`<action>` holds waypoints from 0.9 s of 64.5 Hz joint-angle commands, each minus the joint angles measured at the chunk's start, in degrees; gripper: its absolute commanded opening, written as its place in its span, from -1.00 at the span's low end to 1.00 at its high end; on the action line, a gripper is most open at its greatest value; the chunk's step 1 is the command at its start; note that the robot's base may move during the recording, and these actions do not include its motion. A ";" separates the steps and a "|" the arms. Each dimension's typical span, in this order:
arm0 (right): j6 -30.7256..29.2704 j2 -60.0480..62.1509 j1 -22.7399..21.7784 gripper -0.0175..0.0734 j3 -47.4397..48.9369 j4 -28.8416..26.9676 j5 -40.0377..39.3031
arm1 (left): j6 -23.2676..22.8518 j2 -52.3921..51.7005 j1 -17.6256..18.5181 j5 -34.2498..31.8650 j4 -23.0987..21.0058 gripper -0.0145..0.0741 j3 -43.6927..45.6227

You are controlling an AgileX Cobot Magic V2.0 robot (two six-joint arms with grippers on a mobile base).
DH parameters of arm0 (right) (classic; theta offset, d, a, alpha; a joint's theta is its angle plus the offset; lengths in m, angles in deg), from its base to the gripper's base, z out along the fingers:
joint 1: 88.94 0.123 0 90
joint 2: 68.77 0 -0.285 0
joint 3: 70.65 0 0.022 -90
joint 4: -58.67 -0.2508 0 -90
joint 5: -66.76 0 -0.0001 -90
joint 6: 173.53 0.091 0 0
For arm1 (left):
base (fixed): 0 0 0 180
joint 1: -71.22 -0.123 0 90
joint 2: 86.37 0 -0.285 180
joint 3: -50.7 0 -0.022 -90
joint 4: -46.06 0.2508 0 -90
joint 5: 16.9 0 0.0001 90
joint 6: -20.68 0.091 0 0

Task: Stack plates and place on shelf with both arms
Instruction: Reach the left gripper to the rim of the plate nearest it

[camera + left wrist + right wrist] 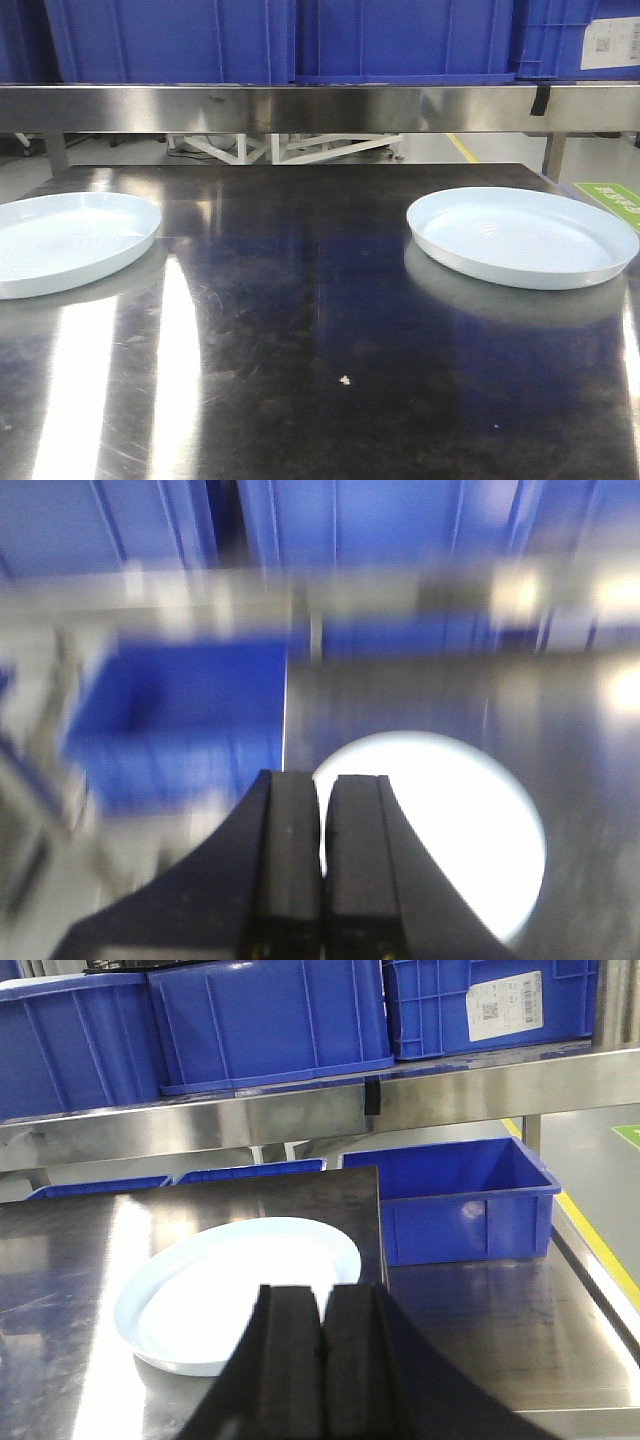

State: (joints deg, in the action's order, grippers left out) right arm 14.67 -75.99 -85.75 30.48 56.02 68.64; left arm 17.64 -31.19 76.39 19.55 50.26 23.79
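Two pale bluish-white plates lie apart on the dark tabletop: the left plate (62, 238) at the left edge and the right plate (520, 235) at the right. The steel shelf rail (320, 108) runs across behind them. My left gripper (325, 780) is shut and empty, short of the left plate (460, 830); this view is blurred. My right gripper (322, 1295) is shut and empty, short of the right plate (225, 1285). Neither gripper shows in the front view.
Blue ribbed crates (270, 40) stand on the shelf. Another blue crate (460, 1200) sits low, right of the dark tabletop (320, 330), beyond its edge. A blue crate (170, 720) also lies left of the table. A steel surface (500, 1320) lies to the right.
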 commanded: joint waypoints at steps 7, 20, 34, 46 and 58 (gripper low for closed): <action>-0.46 1.22 -0.39 -0.51 0.94 0.41 -5.20 | 0.48 16.66 0.20 5.44 0.27 -0.06 10.95; -0.46 1.22 -0.39 -0.51 0.94 0.41 -5.20 | 0.81 34.77 -6.36 10.40 -6.83 0.35 17.61; -0.46 1.22 -0.39 -0.51 0.94 0.41 -5.20 | 8.61 53.33 -12.93 17.27 -17.65 0.41 24.35; -0.46 1.22 -0.39 -0.51 0.94 0.41 -5.20 | 9.24 58.64 -12.65 19.42 -17.62 0.41 29.15; -0.46 1.22 -0.39 -0.51 0.94 0.41 -5.20 | 9.24 57.80 -12.65 20.38 -17.62 0.41 32.59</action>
State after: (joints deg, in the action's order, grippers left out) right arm 14.67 -75.99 -85.75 30.48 56.02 68.64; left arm 26.77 30.03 63.64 39.28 33.50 53.69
